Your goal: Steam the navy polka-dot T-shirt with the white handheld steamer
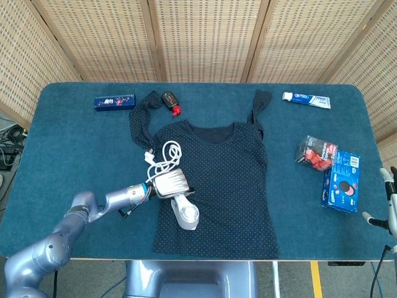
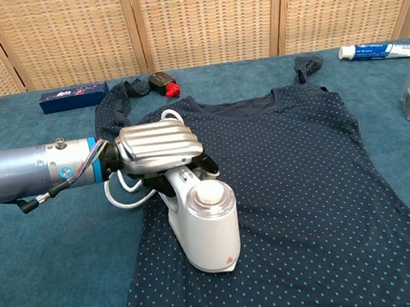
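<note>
no readable text, print on the toothpaste tube [image 1: 306, 99] and blue box [image 1: 342, 181] too small

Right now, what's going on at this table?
The robot's left hand grips the white handheld steamer and holds it on the left side of the navy polka-dot T-shirt, which lies spread flat on the table. The steamer's white cord trails behind it. The right hand sits off at the table's right edge, idle.
</note>
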You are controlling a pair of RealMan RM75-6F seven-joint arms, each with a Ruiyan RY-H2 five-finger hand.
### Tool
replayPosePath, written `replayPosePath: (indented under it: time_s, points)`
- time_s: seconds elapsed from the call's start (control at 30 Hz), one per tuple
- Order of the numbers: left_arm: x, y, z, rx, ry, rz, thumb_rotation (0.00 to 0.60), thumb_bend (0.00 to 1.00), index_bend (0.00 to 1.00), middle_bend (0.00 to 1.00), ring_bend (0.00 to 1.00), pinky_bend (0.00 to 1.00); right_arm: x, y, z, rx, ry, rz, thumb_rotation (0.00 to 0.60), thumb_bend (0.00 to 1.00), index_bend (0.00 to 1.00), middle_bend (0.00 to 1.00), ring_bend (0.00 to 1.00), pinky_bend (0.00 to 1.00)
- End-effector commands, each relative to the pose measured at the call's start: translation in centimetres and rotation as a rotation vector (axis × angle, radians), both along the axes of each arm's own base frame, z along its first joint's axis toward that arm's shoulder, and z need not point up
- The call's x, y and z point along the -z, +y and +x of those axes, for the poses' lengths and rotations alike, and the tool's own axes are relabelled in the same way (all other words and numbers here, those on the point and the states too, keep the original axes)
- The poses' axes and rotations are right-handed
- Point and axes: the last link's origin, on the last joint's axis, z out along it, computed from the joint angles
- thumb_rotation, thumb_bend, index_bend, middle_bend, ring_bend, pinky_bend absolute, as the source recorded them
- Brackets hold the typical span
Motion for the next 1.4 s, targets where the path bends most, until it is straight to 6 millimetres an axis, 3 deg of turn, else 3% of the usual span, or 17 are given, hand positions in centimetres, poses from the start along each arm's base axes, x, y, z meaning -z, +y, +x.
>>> replayPosePath:
  time_s: [0.03, 0.23, 0.47, 0.83, 1.2, 1.4]
  points:
    - [0.5, -1.1, 0.3, 0.018, -0.026, -0.039, 0.600, 0.92, 1.00, 0.96, 0.87, 1.00, 0.0, 0.0, 0.0, 0.000, -0.001, 0.001, 0.600, 0.00, 0.05, 0.00, 0.00, 0.00]
    - [1.6, -3.0, 0.7, 0.047, -0.066, -0.092, 0.600, 0.91, 1.00, 0.96, 0.87, 1.00, -0.1, 0.1, 0.1, -0.004, -0.002, 0.000, 0.600, 0.00, 0.05, 0.00, 0.00, 0.00]
    - [2.2, -3.3, 0.5, 0.067, -0.048, -0.077, 0.600, 0.91, 1.00, 0.95, 0.87, 1.00, -0.1, 0.1, 0.2, -0.008, -0.003, -0.001, 0.600, 0.00, 0.05, 0.00, 0.00, 0.00]
    - [1.1, -1.4, -0.9, 0.050, 0.008, 0.009, 0.600, 0.90, 1.00, 0.95, 0.87, 1.00, 0.0, 0.2, 0.2, -0.009, -0.004, 0.002, 0.600, 0.00, 0.05, 0.00, 0.00, 0.00]
    - [-2.0, 1.7, -2.8, -0.006, 0.043, 0.150, 0.600, 0.90, 1.00, 0.95, 0.87, 1.00, 0.0, 0.2, 0.3, -0.010, -0.003, 0.001, 0.600, 0.00, 0.05, 0.00, 0.00, 0.00]
    - [-3.0, 3.1, -2.5, -0.087, -0.019, 0.238, 0.600, 0.88, 1.00, 0.95, 0.87, 1.00, 0.2, 0.1, 0.3, -0.012, -0.004, 0.009, 0.600, 0.00, 0.05, 0.00, 0.00, 0.00]
